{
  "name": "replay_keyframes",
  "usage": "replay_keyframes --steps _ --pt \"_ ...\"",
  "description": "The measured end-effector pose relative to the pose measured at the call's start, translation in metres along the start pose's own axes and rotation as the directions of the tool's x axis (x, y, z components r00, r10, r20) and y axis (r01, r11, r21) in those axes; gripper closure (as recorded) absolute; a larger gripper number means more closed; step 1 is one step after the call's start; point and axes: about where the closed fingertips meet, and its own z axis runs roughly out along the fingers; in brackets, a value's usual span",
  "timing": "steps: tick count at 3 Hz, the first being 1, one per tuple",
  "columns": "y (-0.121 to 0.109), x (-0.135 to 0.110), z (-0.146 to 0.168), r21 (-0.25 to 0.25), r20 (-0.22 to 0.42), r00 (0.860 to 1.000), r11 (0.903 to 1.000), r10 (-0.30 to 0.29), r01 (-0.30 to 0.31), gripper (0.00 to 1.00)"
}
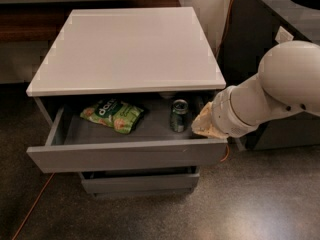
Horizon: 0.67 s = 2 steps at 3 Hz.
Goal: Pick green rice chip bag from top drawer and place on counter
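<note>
The top drawer (125,155) of the grey cabinet stands pulled open. The green rice chip bag (113,115) lies flat inside it, left of the middle. The white-grey counter (127,46) above is bare. My white arm reaches in from the right, and its gripper (202,116) is at the drawer's right end, just right of a dark green can (179,116) and well away from the bag. The arm's wrist hides most of the gripper.
A white bowl rim (167,95) shows at the drawer's back under the counter. A lower drawer (140,182) sticks out slightly. A dark cabinet (270,29) stands at the right, with an orange cable (229,14) beside it. The floor is speckled grey.
</note>
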Motion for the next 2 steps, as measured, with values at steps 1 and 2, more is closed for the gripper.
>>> replay_keyframes --steps 1,2 --pt "-0.009 0.001 0.014 -0.061 0.014 0.999 0.9975 0.036 -0.036 1.00" --pt "-0.017 -0.003 0.048 -0.103 0.017 0.998 0.9933 0.054 -0.052 1.00"
